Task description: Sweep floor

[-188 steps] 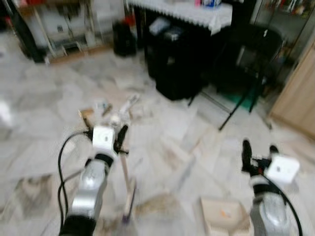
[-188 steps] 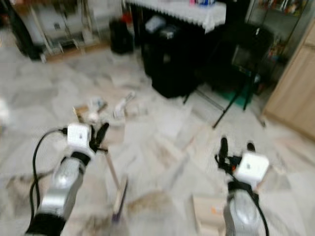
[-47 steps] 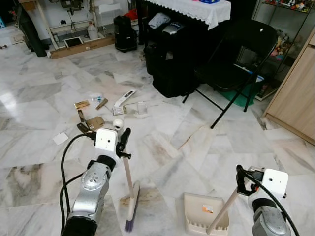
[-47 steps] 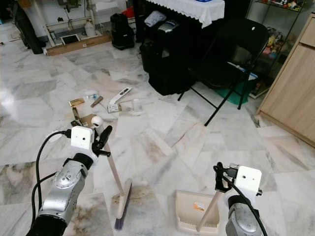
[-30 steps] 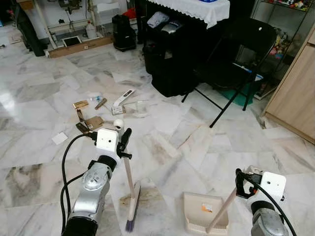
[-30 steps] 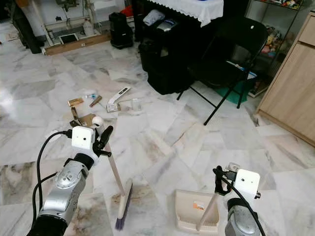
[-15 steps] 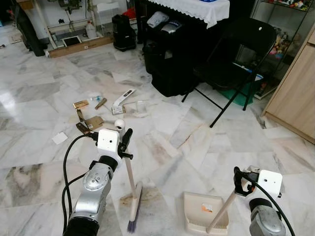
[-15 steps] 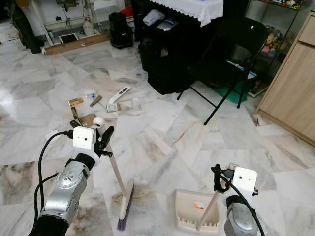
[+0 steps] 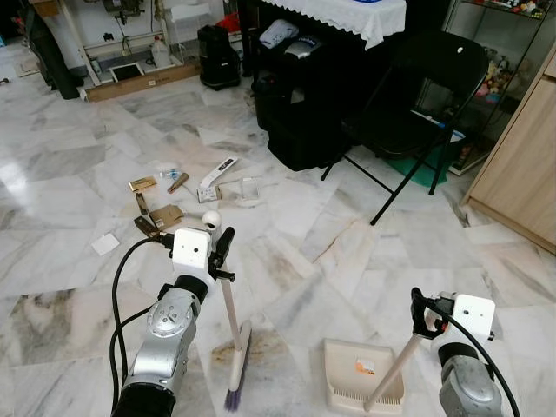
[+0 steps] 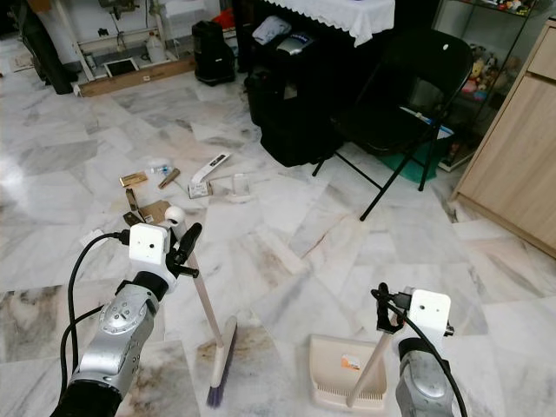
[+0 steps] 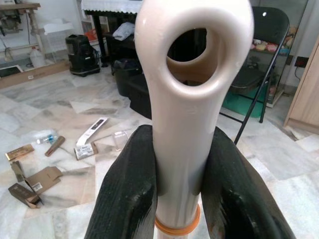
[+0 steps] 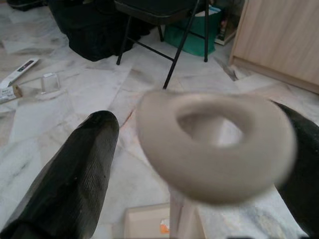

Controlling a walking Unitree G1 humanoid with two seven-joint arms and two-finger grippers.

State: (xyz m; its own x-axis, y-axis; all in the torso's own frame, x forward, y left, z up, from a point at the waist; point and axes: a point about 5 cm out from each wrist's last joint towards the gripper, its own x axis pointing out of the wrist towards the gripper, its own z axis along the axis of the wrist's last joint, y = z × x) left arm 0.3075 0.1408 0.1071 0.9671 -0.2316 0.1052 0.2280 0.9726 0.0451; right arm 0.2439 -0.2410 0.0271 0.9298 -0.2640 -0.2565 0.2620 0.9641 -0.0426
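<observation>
**Still staging: broom held, dustpan not yet gripped, litter untouched**

Barely anything has shifted over the last second. Left gripper [image 9: 221, 257] stays clenched on the broom [image 9: 233, 339] handle, bristles on the marble floor [image 9: 69, 174] just left of the dustpan [image 9: 358, 373]. Right gripper [image 10: 383, 314] has edged slightly; its fingers flank the dustpan handle loop, though contact is unclear. Litter [image 9: 169, 195] lies well beyond the dustpan, off to the left. Sweeping likely hasn't begun.
</observation>
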